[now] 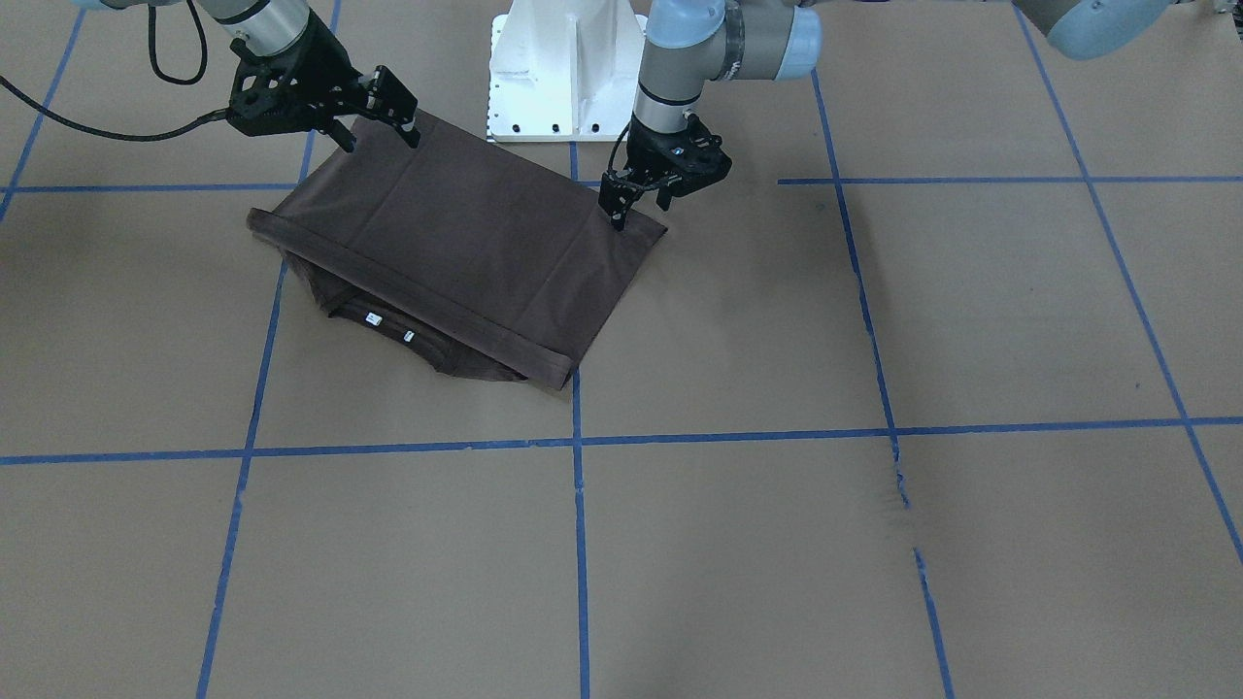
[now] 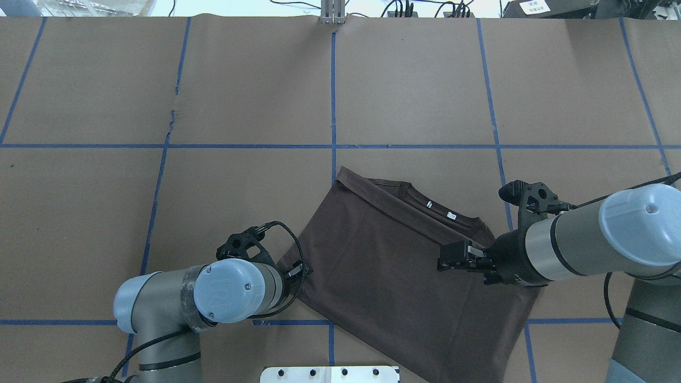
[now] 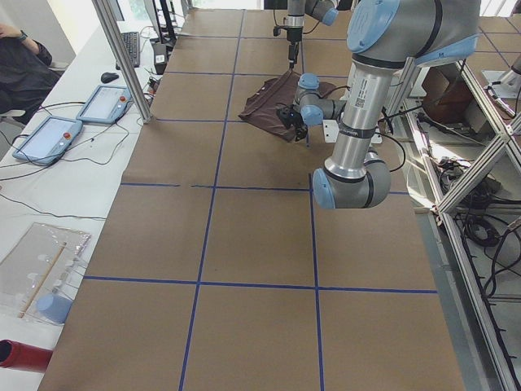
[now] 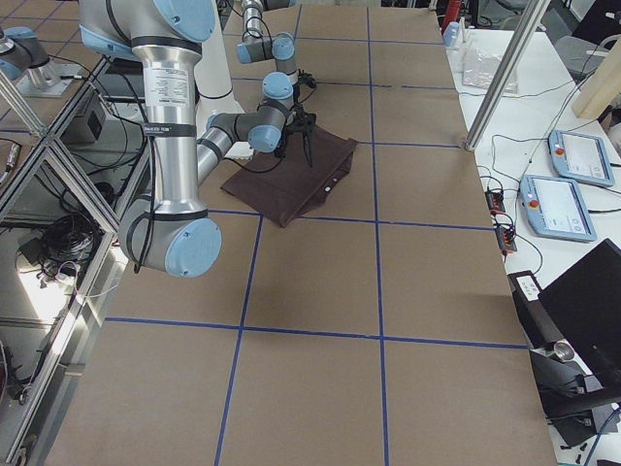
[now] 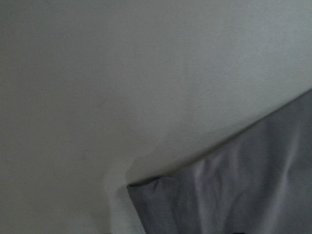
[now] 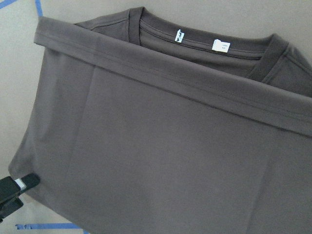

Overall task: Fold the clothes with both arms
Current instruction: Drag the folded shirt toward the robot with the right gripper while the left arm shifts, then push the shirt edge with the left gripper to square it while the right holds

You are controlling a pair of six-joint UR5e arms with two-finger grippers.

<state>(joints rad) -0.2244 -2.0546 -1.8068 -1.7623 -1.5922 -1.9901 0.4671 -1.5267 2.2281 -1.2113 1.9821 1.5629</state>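
T-shirt [image 2: 393,276], collar [image 2: 425,198] toward robot's far right, long axis diagonal

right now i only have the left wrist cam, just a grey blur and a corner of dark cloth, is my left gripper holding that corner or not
Observer: No. In the front-facing view the left gripper is open at the T-shirt's corner.
Operator: and the right one
Observer: The right gripper is open too, above the other robot-side corner.
Operator: is the fold done then
Observer: It looks done. The hem lies across just short of the collar, and the two white labels are showing.
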